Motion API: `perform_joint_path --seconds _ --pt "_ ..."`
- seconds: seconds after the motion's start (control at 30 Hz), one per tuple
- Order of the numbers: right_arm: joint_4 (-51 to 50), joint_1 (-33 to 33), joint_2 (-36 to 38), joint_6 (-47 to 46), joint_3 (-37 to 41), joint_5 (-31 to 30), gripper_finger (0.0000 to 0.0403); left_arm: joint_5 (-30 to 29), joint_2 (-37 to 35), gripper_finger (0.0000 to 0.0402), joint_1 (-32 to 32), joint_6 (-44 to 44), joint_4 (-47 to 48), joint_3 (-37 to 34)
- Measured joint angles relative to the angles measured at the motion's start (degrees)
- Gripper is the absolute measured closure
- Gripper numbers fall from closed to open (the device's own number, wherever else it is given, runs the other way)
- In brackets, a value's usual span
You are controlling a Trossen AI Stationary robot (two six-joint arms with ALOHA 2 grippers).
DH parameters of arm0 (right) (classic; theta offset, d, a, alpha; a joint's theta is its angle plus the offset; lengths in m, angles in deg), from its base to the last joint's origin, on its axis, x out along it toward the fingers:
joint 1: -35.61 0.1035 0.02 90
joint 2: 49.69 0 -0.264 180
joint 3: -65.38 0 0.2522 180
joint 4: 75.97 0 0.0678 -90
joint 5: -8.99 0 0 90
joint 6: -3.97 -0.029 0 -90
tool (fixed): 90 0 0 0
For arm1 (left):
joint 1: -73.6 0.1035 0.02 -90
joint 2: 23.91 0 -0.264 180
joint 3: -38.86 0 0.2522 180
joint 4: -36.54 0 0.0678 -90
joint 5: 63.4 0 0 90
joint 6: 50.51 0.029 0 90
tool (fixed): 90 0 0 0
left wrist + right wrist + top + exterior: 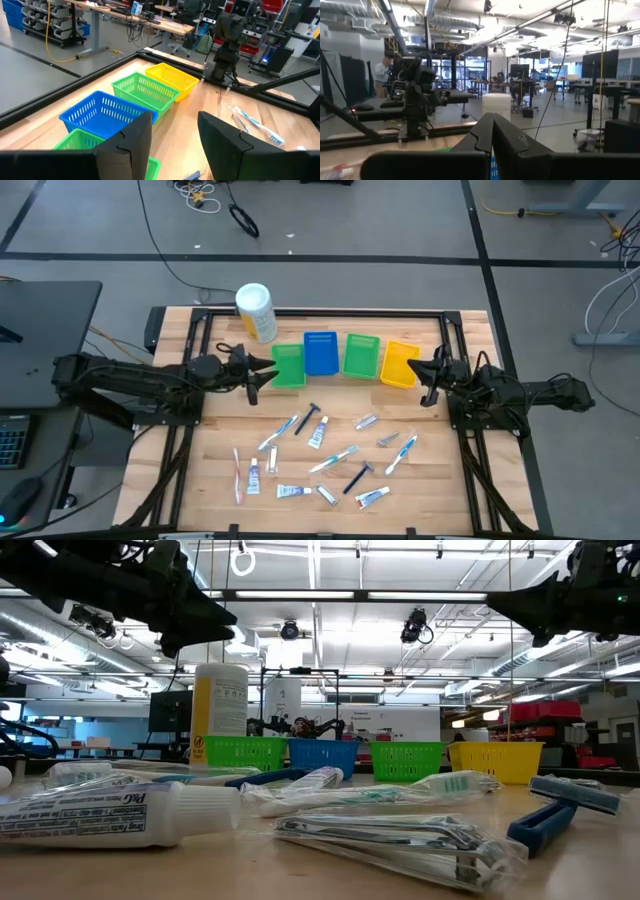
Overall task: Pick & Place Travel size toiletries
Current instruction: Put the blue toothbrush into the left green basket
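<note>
High view first: we see the travel size toiletries (320,455) scattered over the near half of the wooden table (215,470), none of them in a bin. They are small white toothpaste tubes with blue and red print, slim blue-and-white toothbrushes, dark razors and a few silvery packets. One razor (308,417) lies nearest the bins, another razor (358,476) lower down; a toothbrush (402,452) lies toward the right side and a toothpaste tube (253,476) toward the left.

Along the far edge stand four bins in a row: green bin (288,366), blue bin (321,352), second green bin (361,354) and yellow bin (400,364), with a white canister (256,313) standing behind them on the left. Between the bins and the scatter we see a strip of bare wood.

Long axes run every way; most items lie on a diagonal, with no shared direction.

Our left gripper (262,373) hangs just left of the green bin, fingers parted and empty. Our right gripper (426,377) hangs just right of the yellow bin, fingers pressed together on nothing.
</note>
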State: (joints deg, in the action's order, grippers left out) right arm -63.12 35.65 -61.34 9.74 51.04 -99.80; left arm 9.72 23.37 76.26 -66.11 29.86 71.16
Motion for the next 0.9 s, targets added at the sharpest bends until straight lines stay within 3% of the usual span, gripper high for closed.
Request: perform_joint_path --seconds 0.27,0.47,0.63,0.9 --pt "2.5 0.0 -4.5 -2.5 0.0 3.1 0.0388 0.0 1.5 0.0232 0.0 2.3 0.0 0.4" --pt "7.0 0.0 -7.9 -1.7 0.0 9.8 0.0388 0.0 1.5 0.0232 0.0 2.5 0.0 0.4" --pt "16.4 0.0 -10.7 -0.8 0.0 9.7 0.0388 0.0 1.5 0.0232 0.0 2.5 0.0 0.4" --pt "18.2 0.0 -14.1 -0.8 0.0 10.5 0.0388 0.0 1.5 0.0232 0.0 2.5 0.0 0.4"
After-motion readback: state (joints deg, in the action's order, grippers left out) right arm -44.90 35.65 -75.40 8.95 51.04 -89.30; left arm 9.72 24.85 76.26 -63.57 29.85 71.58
